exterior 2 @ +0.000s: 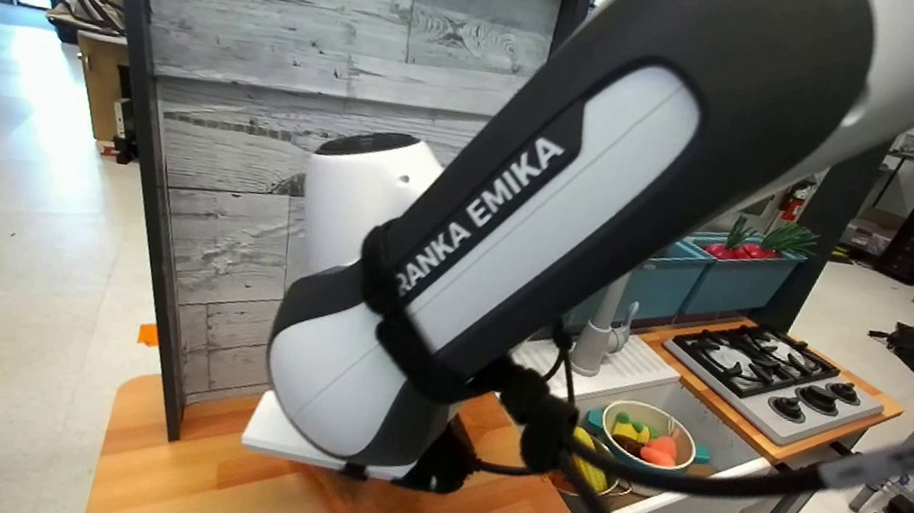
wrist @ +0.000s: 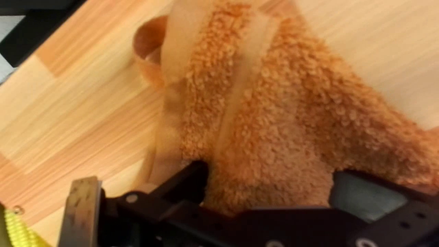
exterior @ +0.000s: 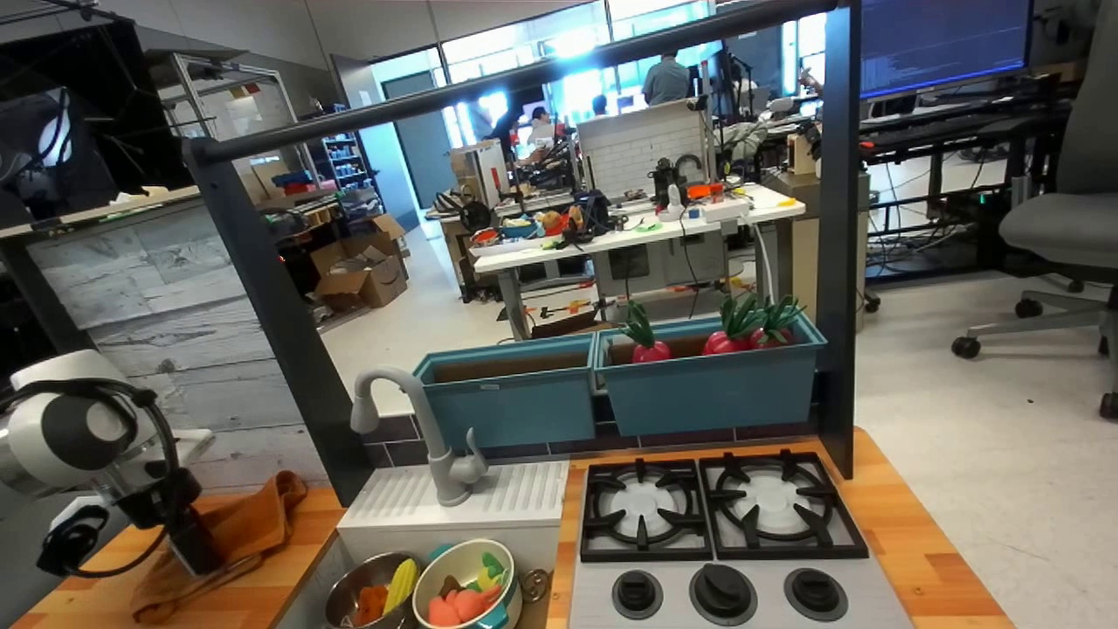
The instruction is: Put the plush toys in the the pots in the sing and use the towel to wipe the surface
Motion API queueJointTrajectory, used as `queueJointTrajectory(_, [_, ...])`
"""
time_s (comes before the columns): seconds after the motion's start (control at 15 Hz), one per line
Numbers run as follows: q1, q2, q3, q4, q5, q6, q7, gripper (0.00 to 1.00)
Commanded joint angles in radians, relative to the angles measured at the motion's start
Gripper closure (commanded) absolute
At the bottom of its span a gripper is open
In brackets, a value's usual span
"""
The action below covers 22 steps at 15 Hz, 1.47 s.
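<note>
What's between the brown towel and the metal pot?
From towel to metal pot: wooden countertop, then the sink's side wall, in an exterior view.

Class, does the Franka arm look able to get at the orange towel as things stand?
Probably yes: in the wrist view the jaws stand open over the towel, which lies on the countertop; nothing visible blocks them, contact is unclear.
</note>
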Motion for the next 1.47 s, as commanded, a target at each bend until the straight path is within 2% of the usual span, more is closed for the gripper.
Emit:
queueJointTrajectory(0.0, [-0.041, -0.016, 0.004, -0.119, -0.005, -0.045, 0.031, 0.0])
queueJointTrajectory(0.2, [-0.034, 0.022, 0.059, -0.046, -0.041, -0.043, -0.034, 0.0])
queueJointTrajectory(0.47, [0.046, 0.052, 0.105, 0.034, -0.113, 0.006, -0.092, 0.0])
queueJointTrajectory(0.73, [0.162, 0.123, 0.125, 0.141, -0.145, 0.037, -0.144, 0.0])
queueJointTrajectory(0.87, [0.169, 0.139, 0.12, 0.169, -0.126, 0.014, -0.177, 0.0])
queueJointTrajectory(0.93, [0.165, 0.137, 0.111, 0.159, -0.119, 0.016, -0.181, 0.0])
queueJointTrajectory(1.33, [0.049, -0.04, 0.067, -0.104, -0.059, 0.049, -0.069, 0.0])
queueJointTrajectory(1.4, [0.039, -0.056, 0.041, -0.138, -0.055, 0.057, -0.041, 0.0])
